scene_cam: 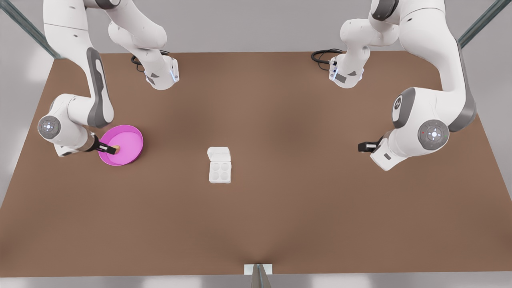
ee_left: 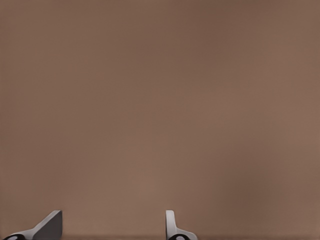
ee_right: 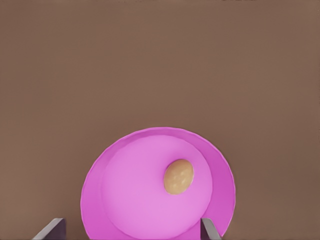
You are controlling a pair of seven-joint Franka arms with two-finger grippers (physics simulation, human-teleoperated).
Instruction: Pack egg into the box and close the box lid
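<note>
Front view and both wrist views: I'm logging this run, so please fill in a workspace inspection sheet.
Surface: brown table, bare beyond the items below.
Job's things: tiny tan-brown oval egg lying in the round magenta-pink dish; small white four-cup carton empty, its smooth white lid open.
Clutter: nothing seen.
Grippers: right tool open above the egg; left tool open, waiting over bare table.
Cables: black loops at both arm bases.
Surroundings: grey frame struts.
</note>
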